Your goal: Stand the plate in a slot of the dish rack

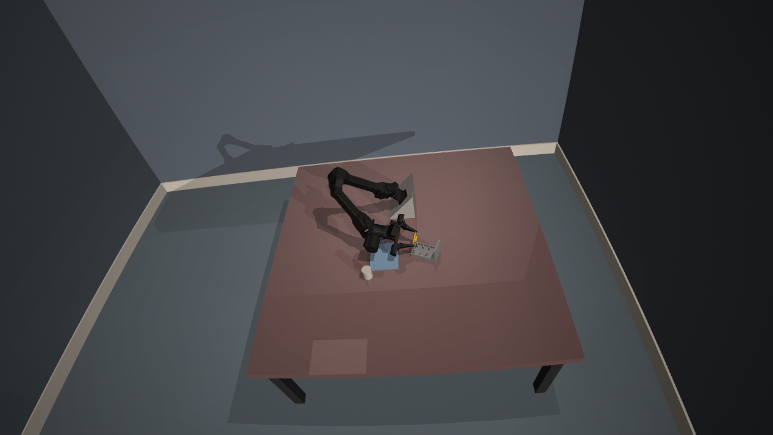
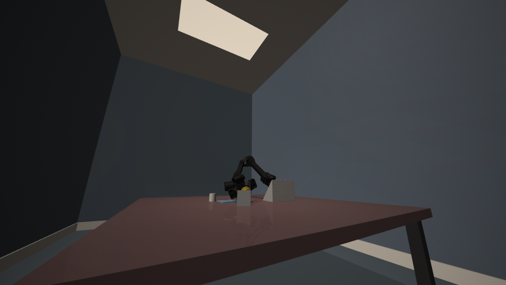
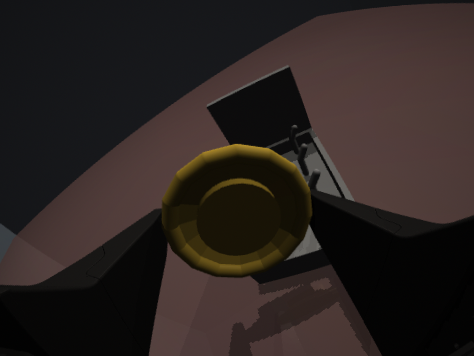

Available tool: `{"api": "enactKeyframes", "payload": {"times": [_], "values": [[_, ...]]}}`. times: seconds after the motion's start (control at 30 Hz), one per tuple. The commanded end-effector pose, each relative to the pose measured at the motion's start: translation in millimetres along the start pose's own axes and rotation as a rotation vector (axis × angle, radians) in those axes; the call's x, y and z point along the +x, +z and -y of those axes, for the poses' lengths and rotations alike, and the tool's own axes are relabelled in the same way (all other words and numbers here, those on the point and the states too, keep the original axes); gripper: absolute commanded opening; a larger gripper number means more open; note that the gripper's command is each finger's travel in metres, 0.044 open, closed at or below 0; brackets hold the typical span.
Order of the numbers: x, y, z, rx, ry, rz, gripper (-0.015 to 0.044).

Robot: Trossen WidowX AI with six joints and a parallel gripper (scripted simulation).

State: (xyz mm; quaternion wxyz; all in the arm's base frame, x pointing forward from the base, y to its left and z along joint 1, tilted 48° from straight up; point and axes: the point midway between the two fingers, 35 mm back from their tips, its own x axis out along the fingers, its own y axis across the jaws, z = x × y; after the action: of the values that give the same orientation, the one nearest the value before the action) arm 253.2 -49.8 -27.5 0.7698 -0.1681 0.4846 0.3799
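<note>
My gripper (image 3: 236,209) (image 1: 409,239) is shut on a small yellow plate (image 3: 237,217) (image 1: 414,237) (image 2: 245,189), holding it by its rim on edge. In the wrist view the plate faces the camera and covers part of the grey dish rack (image 3: 318,170) behind it. In the top view the rack (image 1: 427,251) stands on the brown table (image 1: 459,313) just right of the plate, with its tall back wall on the far right. In the exterior view the plate shows just above the rack's wall (image 2: 243,198). The plate is low, close beside the rack's rails.
A blue mat (image 1: 384,262) (image 2: 226,200) lies under the arm, left of the rack. A white cup (image 1: 367,272) (image 2: 212,197) stands at the mat's front left corner. A grey wedge block (image 1: 406,200) (image 2: 281,190) stands behind, by the arm's base.
</note>
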Motion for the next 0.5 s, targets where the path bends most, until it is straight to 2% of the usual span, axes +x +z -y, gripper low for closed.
{"api": "enactKeyframes", "payload": {"times": [0.0,0.47], "values": [[-4.7,-0.7,1.3,-0.110,-0.042,0.070,0.0000],[-17.4,-7.5,6.3,-0.401,-0.192,0.204,0.0000]]}}
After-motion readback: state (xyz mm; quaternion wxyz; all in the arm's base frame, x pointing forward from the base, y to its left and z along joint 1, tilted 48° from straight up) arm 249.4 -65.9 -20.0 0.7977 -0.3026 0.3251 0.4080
